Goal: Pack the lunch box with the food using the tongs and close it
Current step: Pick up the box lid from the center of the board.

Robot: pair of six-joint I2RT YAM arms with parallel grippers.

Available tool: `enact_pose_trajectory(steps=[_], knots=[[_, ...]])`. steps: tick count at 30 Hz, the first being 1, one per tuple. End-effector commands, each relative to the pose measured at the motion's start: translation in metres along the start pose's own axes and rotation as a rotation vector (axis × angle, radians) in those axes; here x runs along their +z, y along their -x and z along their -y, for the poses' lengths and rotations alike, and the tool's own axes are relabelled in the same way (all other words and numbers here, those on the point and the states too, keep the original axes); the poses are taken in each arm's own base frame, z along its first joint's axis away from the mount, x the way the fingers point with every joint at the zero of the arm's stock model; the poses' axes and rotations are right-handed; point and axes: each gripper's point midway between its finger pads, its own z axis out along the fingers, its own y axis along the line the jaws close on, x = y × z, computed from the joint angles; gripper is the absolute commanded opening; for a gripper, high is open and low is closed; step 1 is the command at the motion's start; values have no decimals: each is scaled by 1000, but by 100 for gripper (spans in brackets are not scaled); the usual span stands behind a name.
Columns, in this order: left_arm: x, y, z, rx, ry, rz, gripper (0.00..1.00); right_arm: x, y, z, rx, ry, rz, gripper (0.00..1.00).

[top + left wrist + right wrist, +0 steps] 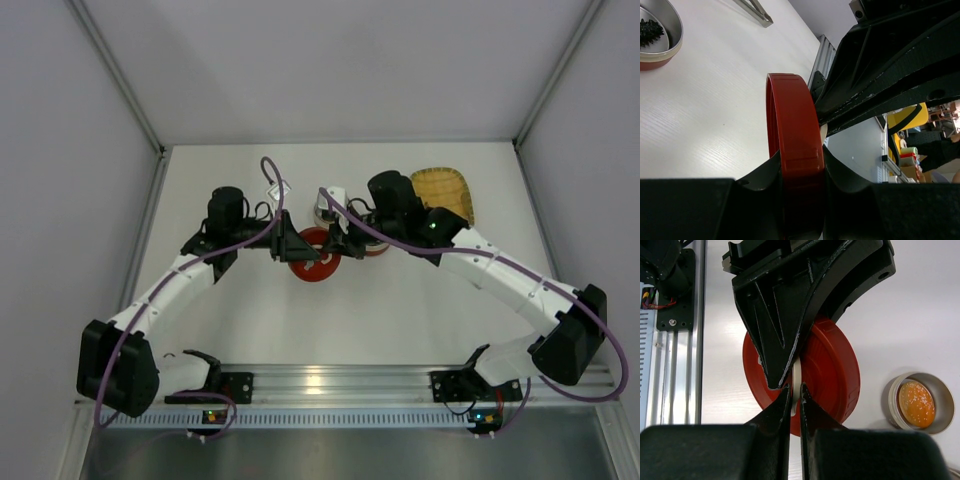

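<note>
Left pincer (800, 167): clamped across the rim of the red lid (832, 370), which is held level.
Right pincer (795, 392): closed thin on a pale tab (796, 375) at the lid's face, nose to nose with the left.
Arms: both reach inward and meet mid-desk (715, 110).
Food: the orange piece (916, 404) lies in one round tin (892, 395), the black piece (650, 31) in another (670, 47).
Tongs (756, 12): on the desk, past the black piece's tin.

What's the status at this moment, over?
Left jaws clamped on red lid, held level; right jaws shut on cream tab at its face. Orange food in one tin, black food in another tin. Nothing blocking.
</note>
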Motion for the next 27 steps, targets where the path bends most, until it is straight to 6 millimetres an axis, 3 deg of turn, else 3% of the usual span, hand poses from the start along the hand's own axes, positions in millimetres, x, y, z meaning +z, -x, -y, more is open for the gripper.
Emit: enact_pose_trajectory(steps=[1, 20, 24, 27], knots=[[-12, 55, 31, 216, -40, 168, 0, 3, -38, -46, 124, 181, -103, 3], [-15, 57, 40, 226, -76, 190, 0, 3, -53, -52, 183, 261, -131, 11], [-14, 59, 40, 220, -77, 199, 0, 4, -56, -51, 189, 259, -145, 0], [-14, 59, 39, 217, -77, 201, 0, 4, -56, -49, 199, 252, -149, 0]])
